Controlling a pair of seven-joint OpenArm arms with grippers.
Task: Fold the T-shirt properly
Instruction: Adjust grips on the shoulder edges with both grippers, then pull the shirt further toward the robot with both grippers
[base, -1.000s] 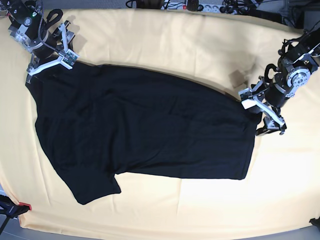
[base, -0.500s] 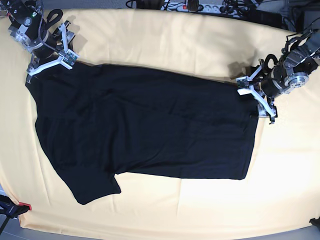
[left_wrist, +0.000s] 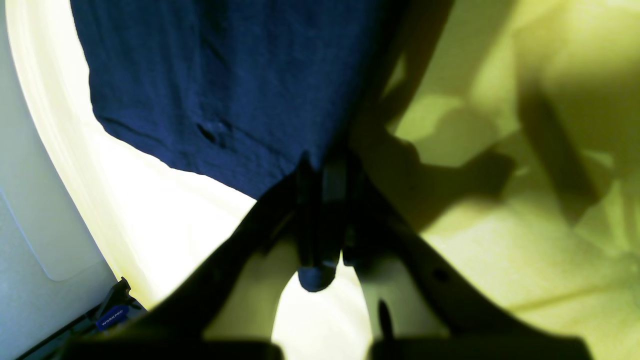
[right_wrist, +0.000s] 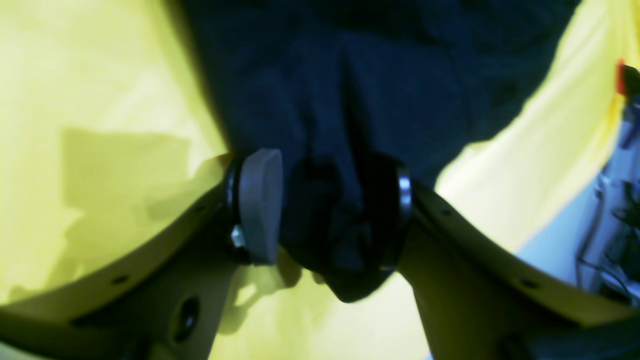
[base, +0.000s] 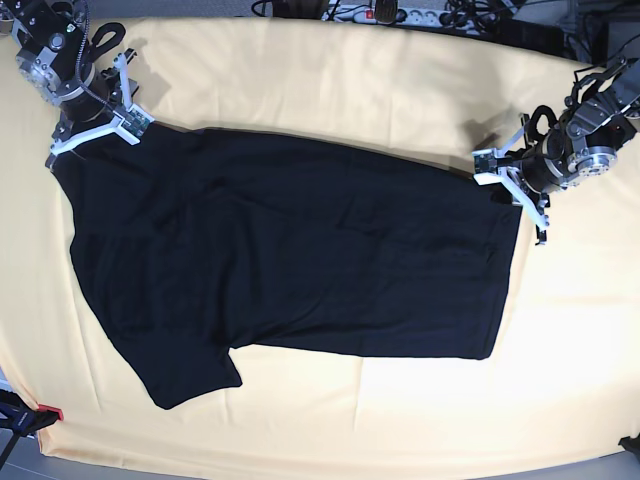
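**Both pincers at the shirt's upper corners**

The large black short-sleeved cloth T-shirt (base: 290, 250) lies folded in half lengthwise on the cream-yellow table cloth (base: 330, 80), plain dark side up, one sleeve pointing toward the lower left of the base view. A broad band of bare cloth runs along the top edge and another along the bottom; at the view's left the shirt reaches close to the cloth's border.

The right gripper (base: 92, 130) sits at the shirt's upper-left corner. In the right wrist view its jaws stand apart with a bunched fold of black fabric between them, the pale pad (right_wrist: 260, 205) beside the fold; whether they press it cannot be told.

The left gripper (base: 512, 192) is at the upper-right corner, its jaws clenched on the shirt's edge in the left wrist view.

A small blue label (left_wrist: 111, 318) at that view's lower left carries white lettering, too small to read surely.
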